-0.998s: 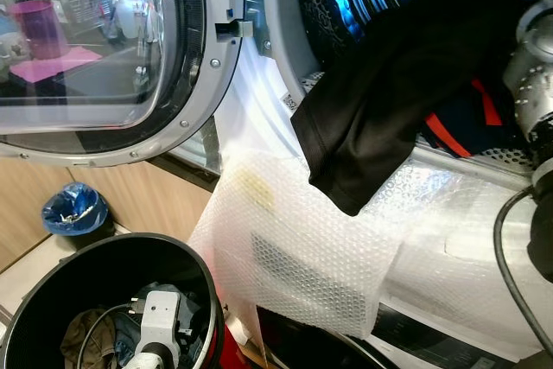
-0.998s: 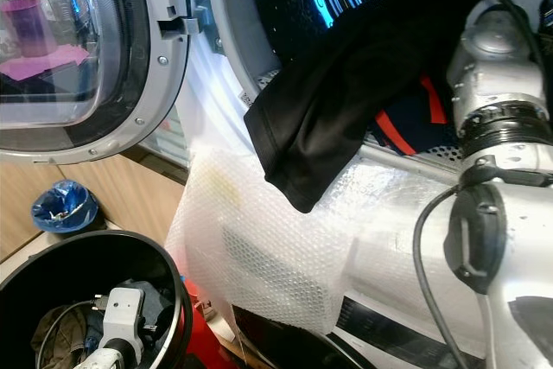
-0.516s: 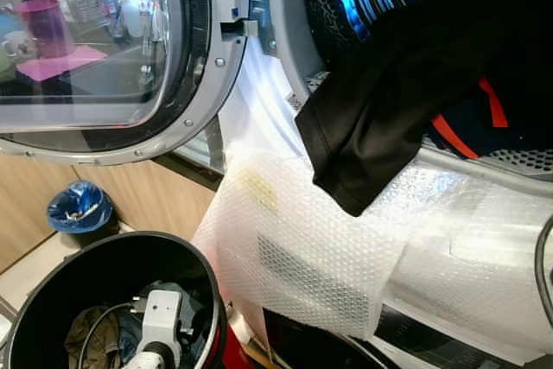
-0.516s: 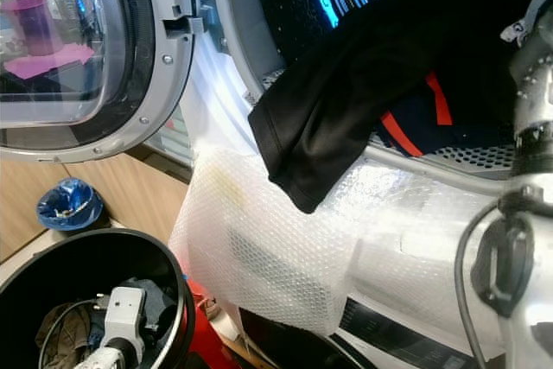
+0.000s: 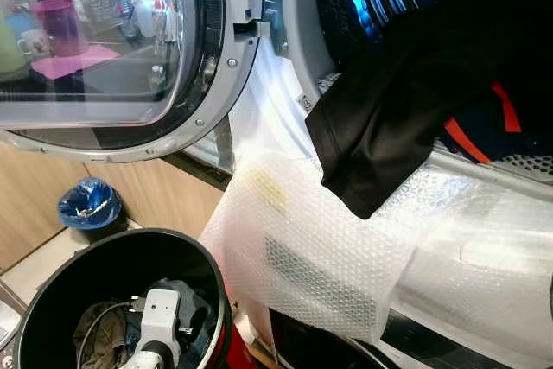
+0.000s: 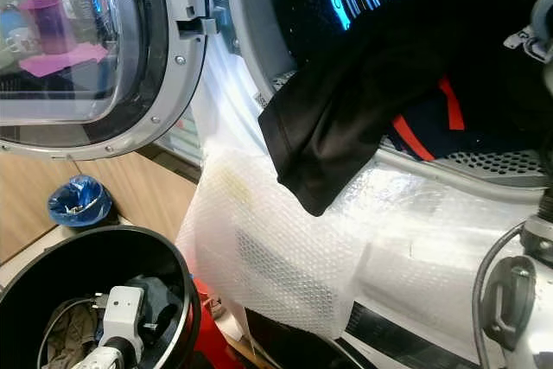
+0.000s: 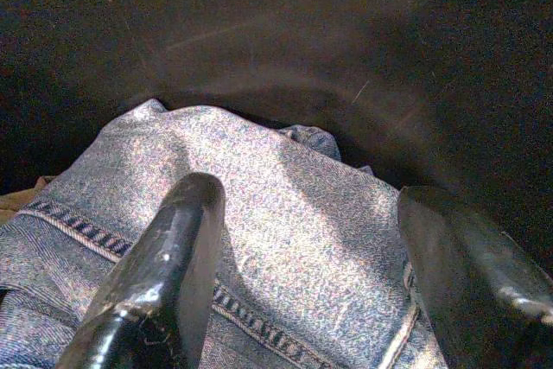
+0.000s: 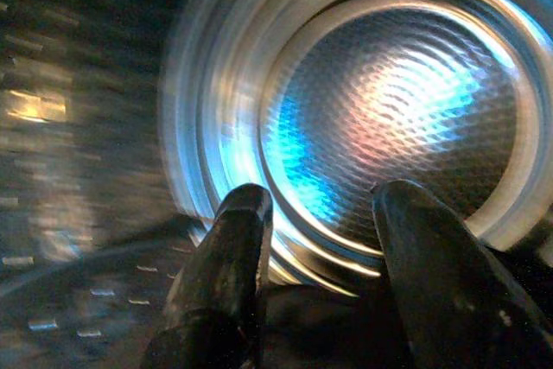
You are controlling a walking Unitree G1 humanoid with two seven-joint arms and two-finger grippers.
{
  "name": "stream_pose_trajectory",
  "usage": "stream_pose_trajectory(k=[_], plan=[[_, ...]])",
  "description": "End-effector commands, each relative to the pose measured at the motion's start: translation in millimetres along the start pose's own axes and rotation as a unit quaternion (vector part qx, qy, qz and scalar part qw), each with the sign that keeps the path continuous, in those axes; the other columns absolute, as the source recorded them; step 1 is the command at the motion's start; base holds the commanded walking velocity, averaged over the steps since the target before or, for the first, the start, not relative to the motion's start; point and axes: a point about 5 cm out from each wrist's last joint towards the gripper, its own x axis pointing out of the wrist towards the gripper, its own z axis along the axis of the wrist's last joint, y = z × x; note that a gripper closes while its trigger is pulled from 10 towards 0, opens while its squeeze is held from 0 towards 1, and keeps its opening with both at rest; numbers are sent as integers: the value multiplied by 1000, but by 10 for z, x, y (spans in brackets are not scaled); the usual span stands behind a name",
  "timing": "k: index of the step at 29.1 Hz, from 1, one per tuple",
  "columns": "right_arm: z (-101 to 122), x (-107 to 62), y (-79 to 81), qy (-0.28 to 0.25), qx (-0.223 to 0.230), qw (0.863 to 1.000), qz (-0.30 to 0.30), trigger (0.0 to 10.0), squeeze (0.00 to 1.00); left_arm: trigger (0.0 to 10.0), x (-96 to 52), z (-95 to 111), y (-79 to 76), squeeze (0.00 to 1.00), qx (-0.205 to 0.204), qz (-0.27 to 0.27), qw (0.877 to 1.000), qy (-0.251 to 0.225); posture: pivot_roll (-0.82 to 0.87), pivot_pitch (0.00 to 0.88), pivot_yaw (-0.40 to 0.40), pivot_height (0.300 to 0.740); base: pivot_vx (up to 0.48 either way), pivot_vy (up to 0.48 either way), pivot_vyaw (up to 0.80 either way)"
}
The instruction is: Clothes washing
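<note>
as right arm (image 6: 518,300) moves, black garment (image 5: 389,118) unmoved

No text, brand, number or sign can be read anywhere in these views. A small white tag (image 5: 304,102) on the white body at the washing machine's rim carries marks too small to make out, and the dark panel (image 6: 406,344) under the bubble wrap shows no legible print.
</note>
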Motion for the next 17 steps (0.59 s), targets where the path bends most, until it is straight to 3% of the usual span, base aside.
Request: stream_pose_trajectory(k=[1, 3, 7, 9, 11, 12, 13, 14, 15, 16, 17], plan=[[18, -105, 60, -10, -15, 999, 27, 10000, 0, 10000, -17, -34, -2, 0, 4, -3, 1000, 10, -88, 22, 12, 740, 0, 0, 0], [28, -151, 55, -35, -68, 997, 2, 10000, 0, 10000, -18, -34, -3, 0, 5, -3, 1000, 10, -90, 24, 15, 740, 0, 0, 0], [41, -341, 176, -51, -40, 995, 76, 10000, 0, 10000, -24, -41, 3, 0, 4, -3, 1000, 12, -88, 26, 13, 740, 0, 0, 0], [0, -360, 173, -36, -50, 996, 66, 10000, 0, 10000, -25, -41, 3, 0, 5, -3, 1000, 12, -89, 26, 14, 740, 0, 0, 0], [-38, -474, 232, -44, -60, 992, 106, 10000, 0, 10000, -24, -43, -3, 0, 6, -4, 1000, 12, -90, 26, 11, 740, 0, 0, 0], [-12, -631, 297, -78, -62, 982, 161, 10000, 0, 10000, -24, -43, -5, 0, 6, -4, 1000, 12, -91, 25, 10, 740, 0, 0, 0], [-12, -631, 297, -78, -62, 982, 161, 10000, 0, 10000, -24, -43, -5, 0, 6, -4, 1000, 12, -91, 25, 10, 740, 0, 0, 0], [3, -807, 372, -106, -54, 969, 215, 10000, 0, 10000, -24, -43, -5, 0, 6, -5, 1000, 12, -91, 25, 10, 740, 0, 0, 0], [-1, -923, 419, -118, -47, 961, 248, 10000, 0, 10000, -23, -44, -8, 0, 6, -5, 1000, 12, -91, 28, 6, 740, 0, 0, 0], [-1, -923, 419, -118, -47, 961, 248, 10000, 0, 10000, -23, -44, -8, 0, 6, -5, 1000, 12, -91, 28, 6, 740, 0, 0, 0], [-39, -1035, 491, -116, -28, 949, 291, 10000, 0, 10000, -24, -47, -7, 0, 5, -5, 1000, 13, -93, 29, 5, 740, 0, 0, 0]])
